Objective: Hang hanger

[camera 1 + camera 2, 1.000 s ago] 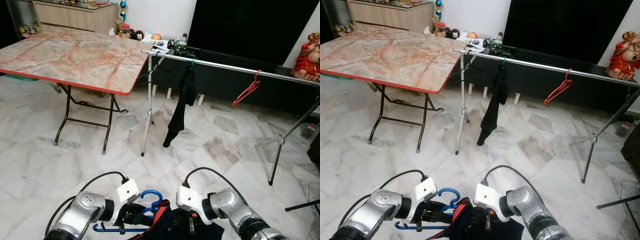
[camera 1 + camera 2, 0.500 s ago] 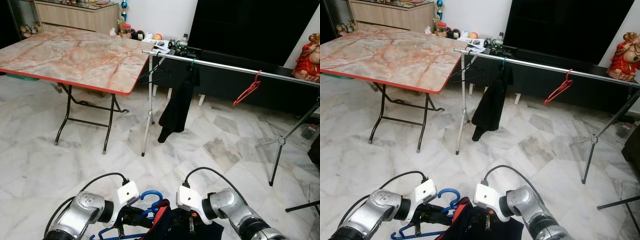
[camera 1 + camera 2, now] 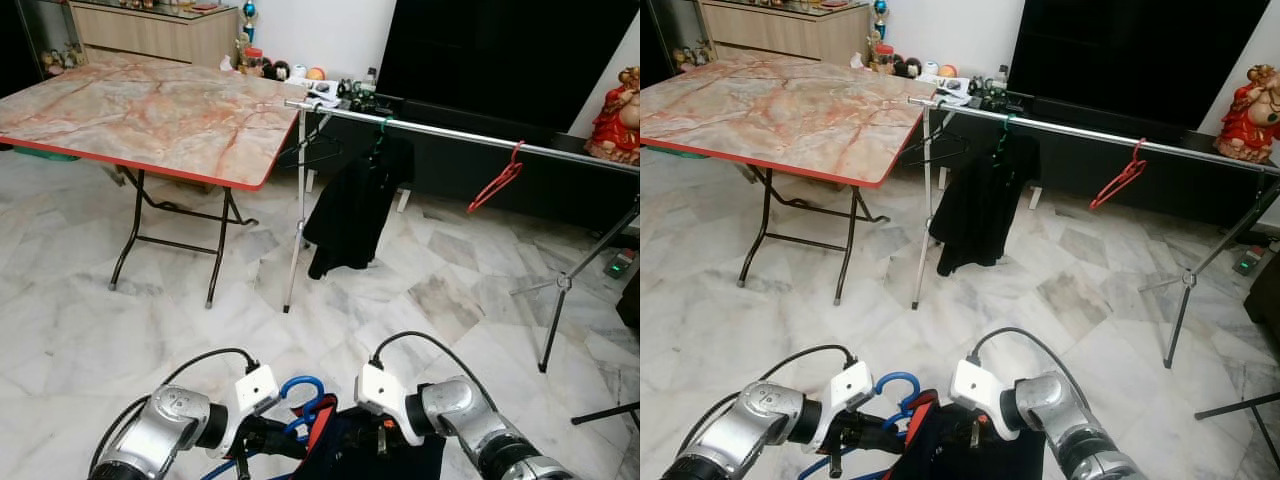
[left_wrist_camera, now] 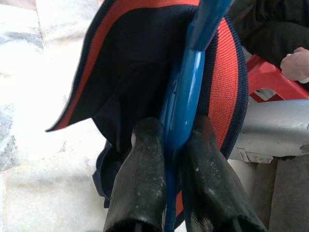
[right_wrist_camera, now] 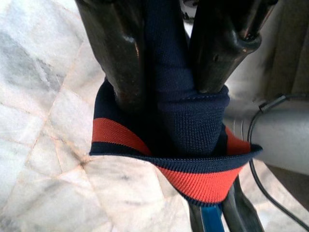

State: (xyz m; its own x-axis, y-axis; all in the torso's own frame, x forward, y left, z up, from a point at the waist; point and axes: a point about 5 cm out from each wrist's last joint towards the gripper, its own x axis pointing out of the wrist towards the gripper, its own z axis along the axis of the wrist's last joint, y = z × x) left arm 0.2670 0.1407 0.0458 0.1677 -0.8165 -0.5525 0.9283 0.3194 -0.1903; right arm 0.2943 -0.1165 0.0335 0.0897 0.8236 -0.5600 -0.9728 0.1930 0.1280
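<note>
Pinching the blue hanger (image 4: 186, 96) hard, the left gripper (image 4: 176, 140) is pressed together on the hanger's thin bar, so the hanger is kept from slipping. The dark shirt (image 5: 176, 104) with the red stripe is pinched in the right gripper (image 5: 169, 72), its two black fingers (image 5: 113, 53) closed on a fold of cloth. The shirt is held that way, it seems, so it can be kept on the hanger while both are carried.

Both grippers are seen low in the head view, at about 6 o'clock, close side by side. The hanger's blue hook (image 3: 300, 390) is seen sticking up between them.

Farther out, at about 1 o'clock, a long metal rail (image 3: 450, 135) is set on thin legs. A black garment (image 3: 350, 210) is hung from it, and a red hanger (image 3: 497, 180) is hooked on farther along with nothing on it. A marble-top table (image 3: 140, 110) is stood at 11 o'clock. The rail is well apart from the grippers, so walking over is probably needed before the blue hanger can be hooked on.
</note>
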